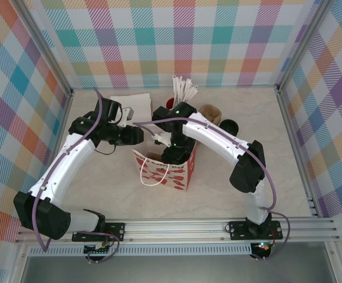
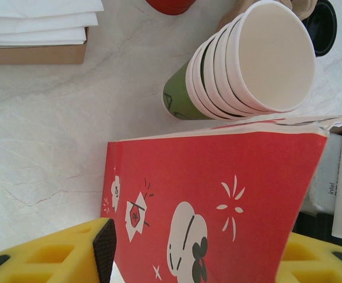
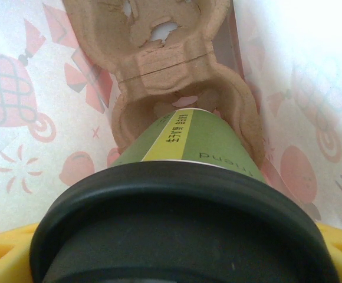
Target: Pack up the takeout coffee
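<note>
right jaws are clenched on a black-lidded green cup [image 3: 200, 138]; its base is seen at a pocket of a pulp cup carrier [image 3: 159, 76] inside the red-and-white paper bag [image 1: 166, 175]. left jaws are part open by the bag wall. a stack of green cups [image 2: 242, 65] is noted on the surface [image 2: 41, 147] just beside the bag.

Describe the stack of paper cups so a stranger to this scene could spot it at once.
Find the red paper bag with white cartoon prints on the pale marble table. Just beyond its edge is the stack of paper cups, near a red cup and a black lid. It alone is olive-green outside, cream-white inside, with several nested rims.
</note>
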Controlling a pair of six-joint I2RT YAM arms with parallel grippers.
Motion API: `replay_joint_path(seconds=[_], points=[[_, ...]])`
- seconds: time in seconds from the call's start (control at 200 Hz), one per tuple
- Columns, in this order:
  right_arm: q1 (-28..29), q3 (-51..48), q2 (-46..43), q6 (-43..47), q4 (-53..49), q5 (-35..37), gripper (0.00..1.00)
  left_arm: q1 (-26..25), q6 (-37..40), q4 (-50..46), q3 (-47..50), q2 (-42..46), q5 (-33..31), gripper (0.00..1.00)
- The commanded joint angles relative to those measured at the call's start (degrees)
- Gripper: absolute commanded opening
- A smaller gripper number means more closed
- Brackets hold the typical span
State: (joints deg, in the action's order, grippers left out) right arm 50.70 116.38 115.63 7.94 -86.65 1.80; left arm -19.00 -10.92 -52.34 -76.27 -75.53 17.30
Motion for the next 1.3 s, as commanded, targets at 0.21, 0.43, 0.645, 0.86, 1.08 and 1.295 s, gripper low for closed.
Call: replay_joint_path(seconds=[0.21,0.43,0.645,0.86,1.08,1.295], points=[[0.19,1.06,0.47,-0.21,-1.44,0.45,0.87,-0.22,-0.24,-0.76,-1.03,0.3,-0.42,0.53],[0.22,1.19,0.47,-0.12,-0.53,0.12,0.87,-0.24,-0.27,-0.84,-1.13,0.28,-0.42,0.53],[0.19,0.78,0.34,-0.06,0.34,-0.2,0.87,-0.21,-0.24,-0.84,-1.14,0.34,-0.42,0.53],[0.08,-0.22,0.12,0.02,2.05,-0.74,0.87,-0.24,-0.25,-0.86,-0.94,0.37,-0.61,0.53],[-0.46,-2.23,-0.12,0.09,3.95,-1.09,0.87,-0.23,-0.31,-0.89,-0.81,0.35,-0.6,0.53],[-0.72,-4.76,0.37,0.24,6.02,-1.11,0.87,-0.24,-0.38,-0.84,-0.83,0.21,-0.69,0.53]])
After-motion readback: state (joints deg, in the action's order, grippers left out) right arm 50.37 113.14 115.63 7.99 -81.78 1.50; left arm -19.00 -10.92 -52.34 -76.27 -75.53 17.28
